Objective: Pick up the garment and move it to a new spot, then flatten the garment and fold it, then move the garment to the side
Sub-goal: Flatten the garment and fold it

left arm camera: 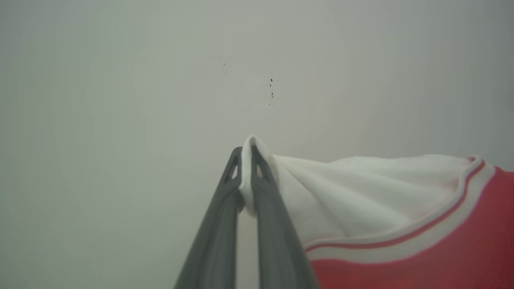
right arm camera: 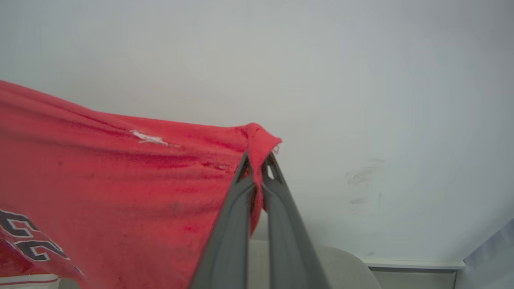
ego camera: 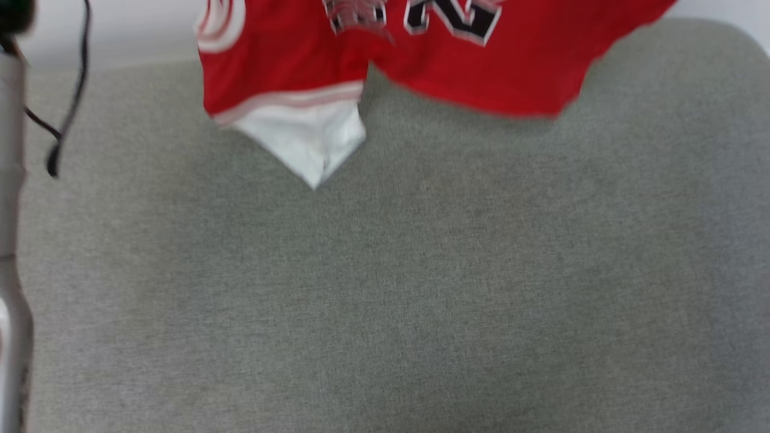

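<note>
Jersey [ego camera: 481,72] in bright red hangs spread across the top of the head view, above the far part of the grey fabric-covered desk [ego camera: 385,300]. We cannot tell whether its drooping hem touches the desk, as that picture is blurred. One white sleeve [ego camera: 307,141] with striped trim dangles in a point at the left, and black, white-outlined characters [ego camera: 454,18] show on the red cloth.

In the left wrist view we see the left gripper [left arm camera: 245,150] clamped on a fold of the other white sleeve, the cloth pinched between its dark fingers [left arm camera: 217,224] against a pale wall [left arm camera: 120,100].

In the right wrist view the right gripper [right arm camera: 257,156] is pinched tight on a red corner of the jersey, which stretches away to that view's left. A dark cable [ego camera: 72,90] hangs at the head view's left edge.
</note>
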Robot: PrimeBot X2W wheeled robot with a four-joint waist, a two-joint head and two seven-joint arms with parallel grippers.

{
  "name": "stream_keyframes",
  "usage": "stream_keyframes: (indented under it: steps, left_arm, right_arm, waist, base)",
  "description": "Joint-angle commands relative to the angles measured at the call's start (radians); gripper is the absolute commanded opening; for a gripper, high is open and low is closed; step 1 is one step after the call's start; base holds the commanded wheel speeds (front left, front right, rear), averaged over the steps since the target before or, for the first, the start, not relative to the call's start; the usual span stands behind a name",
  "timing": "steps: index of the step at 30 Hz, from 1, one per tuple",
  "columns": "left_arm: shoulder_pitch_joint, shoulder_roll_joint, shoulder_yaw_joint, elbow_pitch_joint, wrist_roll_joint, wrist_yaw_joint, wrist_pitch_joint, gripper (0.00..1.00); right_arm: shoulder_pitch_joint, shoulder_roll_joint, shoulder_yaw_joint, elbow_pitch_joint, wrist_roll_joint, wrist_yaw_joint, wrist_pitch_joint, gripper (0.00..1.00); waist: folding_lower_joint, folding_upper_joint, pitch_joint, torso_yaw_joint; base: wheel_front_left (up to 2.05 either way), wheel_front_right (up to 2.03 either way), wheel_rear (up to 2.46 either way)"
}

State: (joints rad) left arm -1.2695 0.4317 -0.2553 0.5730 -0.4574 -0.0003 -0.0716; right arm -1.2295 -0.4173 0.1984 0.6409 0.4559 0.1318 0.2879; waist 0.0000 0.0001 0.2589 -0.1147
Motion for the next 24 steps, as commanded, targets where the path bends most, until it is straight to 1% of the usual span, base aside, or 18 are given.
stream_keyframes:
  steps: [1,7,12,18,24]
  left_arm:
    - [-0.042,0.013,0.003,0.000,0.007,0.004,-0.005,0.00]
    - [-0.239,0.034,-0.002,-0.011,0.044,0.009,-0.010,0.00]
    - [-0.351,0.037,-0.010,-0.006,0.059,0.004,-0.008,0.00]
    - [-0.412,0.024,-0.017,0.019,0.059,0.001,-0.012,0.00]
    - [-0.415,0.018,-0.017,0.053,0.046,0.000,-0.024,0.00]
  right_arm:
    - [-0.038,-0.014,-0.010,-0.006,-0.010,-0.002,-0.017,0.00]
    - [-0.186,-0.032,-0.034,-0.033,-0.032,-0.002,-0.080,0.00]
    - [-0.276,-0.045,-0.036,-0.045,-0.036,-0.002,-0.105,0.00]
    - [-0.345,-0.034,-0.017,-0.031,-0.022,-0.002,-0.123,0.00]
    - [-0.381,-0.012,0.027,-0.003,-0.004,-0.002,-0.141,0.00]
  waist:
    - [0.0000,-0.0001,0.084,-0.008]
    - [0.0000,-0.0001,0.208,-0.010]
    - [0.0000,-0.0001,0.293,-0.008]
    - [0.0000,-0.0001,0.383,-0.001]
    - [0.0000,-0.0001,0.457,0.006]
  base:
    - [0.00,0.00,0.00]
    - [0.00,0.00,0.00]
    - [0.00,0.00,0.00]
    - [0.00,0.00,0.00]
    - [0.00,0.00,0.00]
